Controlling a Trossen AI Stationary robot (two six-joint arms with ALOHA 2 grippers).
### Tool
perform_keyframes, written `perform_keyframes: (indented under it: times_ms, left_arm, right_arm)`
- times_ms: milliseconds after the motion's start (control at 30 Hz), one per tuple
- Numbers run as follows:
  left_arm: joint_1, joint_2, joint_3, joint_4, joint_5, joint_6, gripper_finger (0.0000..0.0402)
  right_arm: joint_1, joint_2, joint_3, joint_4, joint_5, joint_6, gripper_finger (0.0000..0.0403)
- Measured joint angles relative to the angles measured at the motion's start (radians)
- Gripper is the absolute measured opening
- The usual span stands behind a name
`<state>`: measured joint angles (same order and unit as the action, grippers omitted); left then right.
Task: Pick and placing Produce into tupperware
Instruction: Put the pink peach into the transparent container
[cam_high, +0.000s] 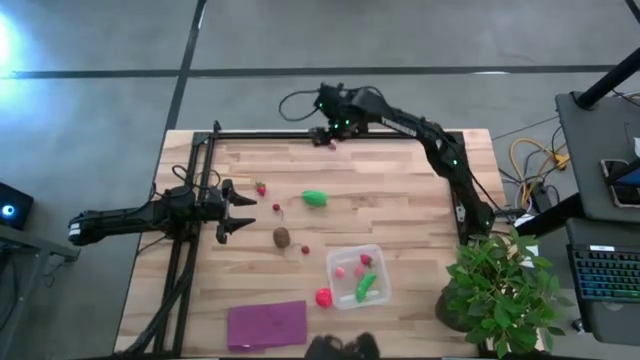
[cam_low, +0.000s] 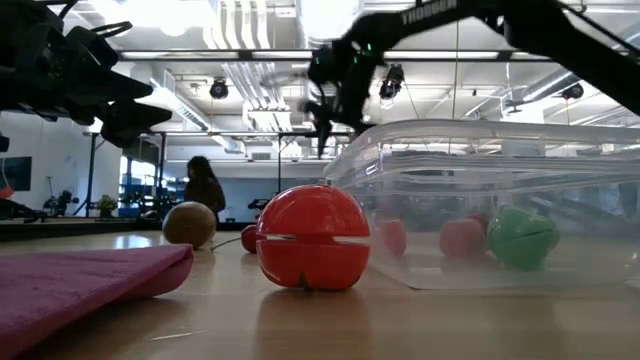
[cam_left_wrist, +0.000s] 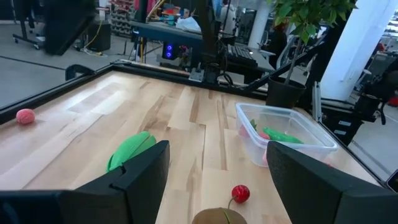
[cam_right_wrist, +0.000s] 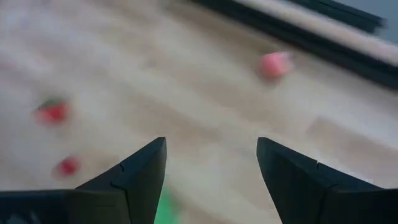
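The clear tupperware (cam_high: 372, 252) stands near the table's front. It holds a green oblong piece (cam_high: 366, 288), a pink ball (cam_high: 341, 271) and a red berry (cam_high: 366, 260). A red-pink ball (cam_high: 323, 297) rests on the table by its near left corner. A second green piece (cam_high: 315, 198), a brown kiwi ball (cam_high: 282, 237) and small red berries (cam_high: 261, 188) lie mid-table. A pink berry (cam_high: 332, 145) lies by the far edge. My right gripper (cam_high: 328, 133) hovers open above that berry (cam_right_wrist: 273, 64). My left gripper (cam_high: 235, 210) waits open at the left, facing the kiwi (cam_left_wrist: 217, 216).
A flat purple sheet (cam_high: 267, 324) lies at the front left. A potted plant (cam_high: 500, 290) stands at the front right corner. A black frame (cam_high: 200, 160) runs along the far and left edges. A person (cam_low: 203, 187) shows in the room beyond.
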<state>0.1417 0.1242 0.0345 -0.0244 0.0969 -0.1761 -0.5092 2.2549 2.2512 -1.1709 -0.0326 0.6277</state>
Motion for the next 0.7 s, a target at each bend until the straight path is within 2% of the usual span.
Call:
perform_keyframes:
  times_ms: [100,333,700]
  left_arm:
    - [0.000,0.000,0.000,0.001,0.000,0.000,0.0255]
    - [0.000,0.000,0.000,0.000,0.000,0.000,0.0255]
    - [0.000,0.000,0.000,0.000,0.000,0.000,0.0255]
  right_arm:
    - [-0.058,0.034,0.002,0.007,-0.009,0.004,0.0242]
    - [-0.145,0.155,0.000,0.092,-0.119,-0.004,0.0240]
    - [-0.175,0.203,0.002,0.142,-0.168,-0.026,0.0201]
